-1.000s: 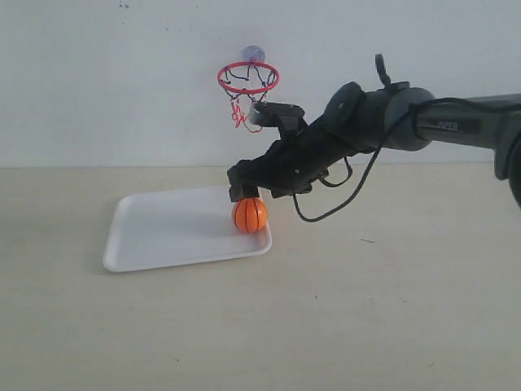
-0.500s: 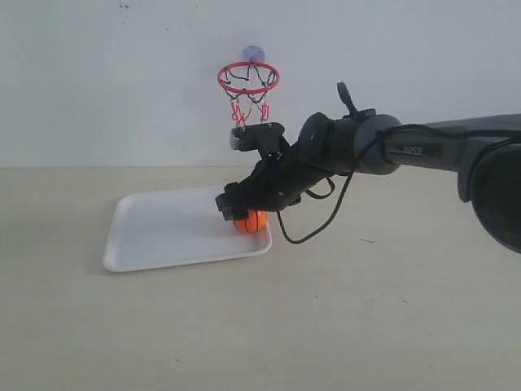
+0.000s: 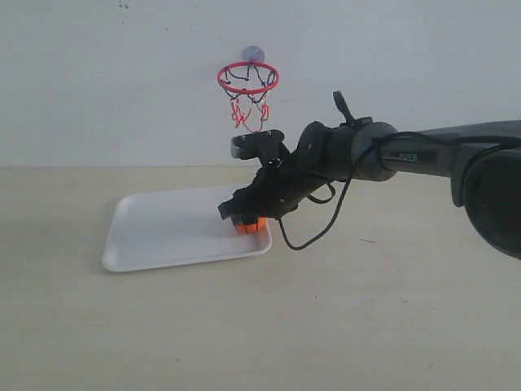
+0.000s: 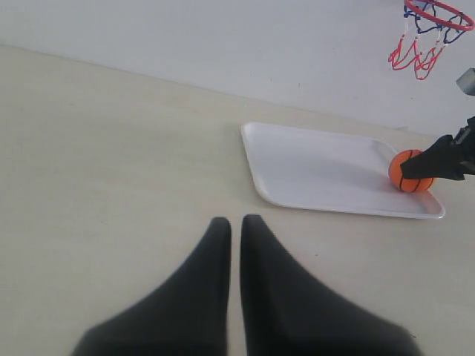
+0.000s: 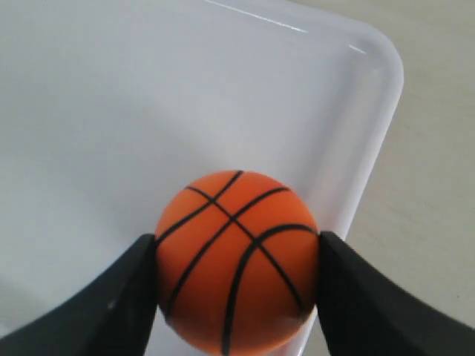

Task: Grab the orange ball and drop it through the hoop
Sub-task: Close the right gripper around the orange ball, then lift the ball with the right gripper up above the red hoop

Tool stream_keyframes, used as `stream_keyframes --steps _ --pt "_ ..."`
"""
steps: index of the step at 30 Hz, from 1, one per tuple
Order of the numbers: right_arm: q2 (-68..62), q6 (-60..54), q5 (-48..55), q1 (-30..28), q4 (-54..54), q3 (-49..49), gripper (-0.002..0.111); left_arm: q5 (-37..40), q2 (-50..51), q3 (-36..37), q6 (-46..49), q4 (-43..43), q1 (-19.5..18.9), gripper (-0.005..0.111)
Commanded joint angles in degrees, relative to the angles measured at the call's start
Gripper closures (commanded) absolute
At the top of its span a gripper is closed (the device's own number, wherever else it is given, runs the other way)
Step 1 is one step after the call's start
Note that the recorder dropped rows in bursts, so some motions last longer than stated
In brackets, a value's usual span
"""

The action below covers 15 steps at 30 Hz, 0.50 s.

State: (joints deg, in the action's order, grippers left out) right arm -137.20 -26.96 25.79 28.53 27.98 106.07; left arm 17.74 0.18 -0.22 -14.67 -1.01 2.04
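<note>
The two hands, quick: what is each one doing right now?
Left hand: closed, empty.
Right hand: closed on the orange ball, on the white tray.

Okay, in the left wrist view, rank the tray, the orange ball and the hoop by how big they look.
1. white tray, largest by far.
2. hoop, though the picture's edge cuts part of it off.
3. orange ball, smallest.

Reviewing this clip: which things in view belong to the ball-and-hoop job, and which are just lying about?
In the job:
orange ball, in a corner of the white tray
hoop, nothing in it
right gripper, fingers touching the ball's two sides

Lying about:
the tray itself
left gripper, shut, away from the tray
</note>
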Motion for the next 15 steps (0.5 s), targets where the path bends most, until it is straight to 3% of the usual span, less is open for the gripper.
stream_keyframes --steps 1,15 --pt "0.6 0.2 1.5 0.0 -0.4 0.3 0.106 -0.2 -0.2 0.2 -0.3 -0.1 -0.2 0.103" --pt "13.6 5.9 -3.3 -1.1 0.4 0.3 0.108 -0.2 -0.2 0.2 -0.3 -0.1 -0.2 0.103"
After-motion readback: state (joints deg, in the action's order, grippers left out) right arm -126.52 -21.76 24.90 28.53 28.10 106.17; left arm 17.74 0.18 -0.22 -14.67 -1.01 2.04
